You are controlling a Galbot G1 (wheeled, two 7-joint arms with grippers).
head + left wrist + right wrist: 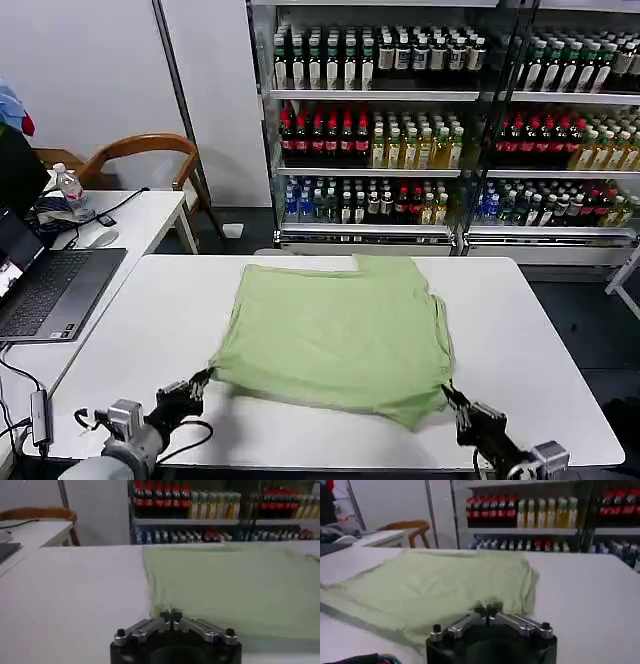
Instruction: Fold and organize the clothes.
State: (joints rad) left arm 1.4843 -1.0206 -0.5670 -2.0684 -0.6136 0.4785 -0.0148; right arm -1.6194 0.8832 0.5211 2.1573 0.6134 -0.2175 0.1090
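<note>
my light green shirt point(340, 335) lies spread across the middle of the white table point(540, 330), its far edge toward the drink shelves point(450, 130). my left tool point(200, 385) sits at the near left corner of the shirt, fingers pressed together and pinching the hem; from my left wrist the tips point(170, 616) meet right on the cloth edge. my right tool point(452, 400) pinches the near right corner the same way, tips point(487, 611) closed on the fabric. a laptop point(45, 290) rests on the side desk to my left.
</note>
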